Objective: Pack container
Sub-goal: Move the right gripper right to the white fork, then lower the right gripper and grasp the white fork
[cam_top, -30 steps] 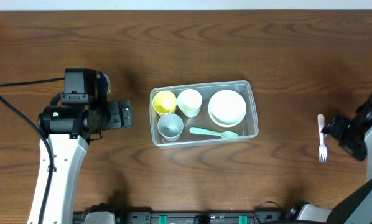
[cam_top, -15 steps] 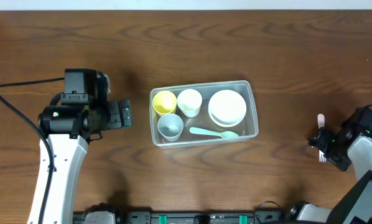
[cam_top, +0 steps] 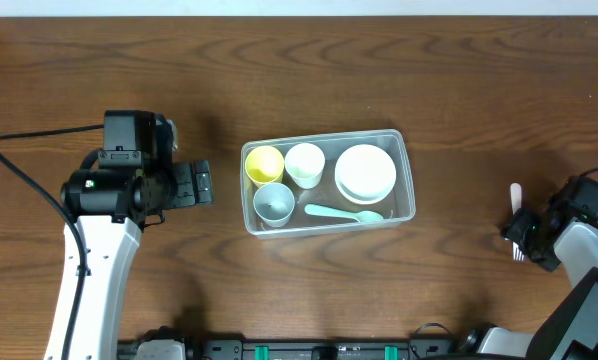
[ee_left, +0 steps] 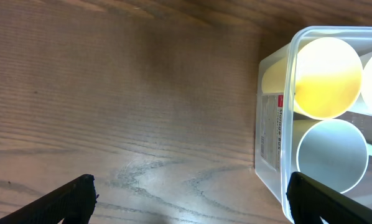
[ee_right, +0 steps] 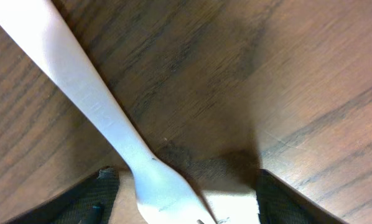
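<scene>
My right hand (ee_right: 186, 190) hangs low over the white fork (ee_right: 86, 87) on the table (ee_right: 285, 74). Its fingers (ee_right: 102, 193) stand apart on either side of the fork's head, with neither clearly touching. The tines run off the bottom edge, and from overhead they show just below my hand. My left hand (ee_left: 186, 208) is spread wide, with only its tips showing. The container (ee_left: 270, 143) sits just to the right of it, partly cut off and far from my right hand.

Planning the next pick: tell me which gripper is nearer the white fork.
Right. The right gripper straddles the fork at its head; the left gripper hangs beside the container, far from the fork.
</scene>
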`<state>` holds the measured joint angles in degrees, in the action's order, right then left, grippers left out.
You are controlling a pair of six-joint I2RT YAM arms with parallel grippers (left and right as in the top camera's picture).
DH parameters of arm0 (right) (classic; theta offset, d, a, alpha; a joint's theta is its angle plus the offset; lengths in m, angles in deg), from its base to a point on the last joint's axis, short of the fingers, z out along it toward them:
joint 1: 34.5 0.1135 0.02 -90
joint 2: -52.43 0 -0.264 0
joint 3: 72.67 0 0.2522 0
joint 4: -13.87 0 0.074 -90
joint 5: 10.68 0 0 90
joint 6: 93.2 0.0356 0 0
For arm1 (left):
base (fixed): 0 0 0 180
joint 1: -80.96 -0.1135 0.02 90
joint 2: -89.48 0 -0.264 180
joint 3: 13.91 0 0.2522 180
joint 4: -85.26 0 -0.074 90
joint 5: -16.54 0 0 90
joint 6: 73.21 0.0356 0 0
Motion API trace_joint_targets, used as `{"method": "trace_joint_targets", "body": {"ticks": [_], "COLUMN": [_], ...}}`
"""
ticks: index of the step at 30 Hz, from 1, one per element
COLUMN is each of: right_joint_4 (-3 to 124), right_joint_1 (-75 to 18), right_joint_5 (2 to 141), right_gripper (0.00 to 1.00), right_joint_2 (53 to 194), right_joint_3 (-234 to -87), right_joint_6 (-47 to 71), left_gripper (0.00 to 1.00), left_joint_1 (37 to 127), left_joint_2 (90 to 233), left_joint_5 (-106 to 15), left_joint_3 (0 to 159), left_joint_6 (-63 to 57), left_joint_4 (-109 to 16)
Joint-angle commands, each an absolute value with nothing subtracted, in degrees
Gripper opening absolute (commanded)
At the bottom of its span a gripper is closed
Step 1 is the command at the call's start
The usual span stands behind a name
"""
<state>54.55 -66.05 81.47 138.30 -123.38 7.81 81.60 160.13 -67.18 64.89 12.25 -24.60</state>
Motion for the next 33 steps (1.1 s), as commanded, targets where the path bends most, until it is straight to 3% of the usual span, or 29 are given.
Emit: {"method": "trace_joint_targets", "body": {"ticks": [1, 4, 18, 28, 33], "right_joint_4": [55.1, 55.5, 57.2, 57.7, 57.8], "right_joint_1": [-66.4, -66.3, -66.0, -65.2, -65.2], "right_joint_5": [77.3, 77.3, 74.3, 74.3, 74.3], "right_gripper": [0.57, 0.48, 0.43, 0.23, 0.22], "right_joint_2": [141.2, 141.2, 141.2, 141.2, 141.2], "right_joint_3": [-121.5, -121.5, -121.5, -121.5, -121.5], "right_joint_6": [8.3, 8.3, 8.3, 8.3, 8.3], "left_gripper": [0.98, 0.98, 0.98, 0.98, 0.98], "left_joint_1": [81.5, 81.5, 81.5, 81.5, 81.5], "left_joint_2": [159.9, 159.9, 159.9, 159.9, 159.9], "left_joint_5": [-66.6, -66.6, -66.6, -66.6, -66.6], "left_joint_3": [64.9, 64.9, 64.9, 64.9, 64.9], "left_joint_6": [11.7, 11.7, 11.7, 11.8, 11.7], "left_joint_4": [-24.5, -24.5, -24.5, -24.5, -24.5]}}
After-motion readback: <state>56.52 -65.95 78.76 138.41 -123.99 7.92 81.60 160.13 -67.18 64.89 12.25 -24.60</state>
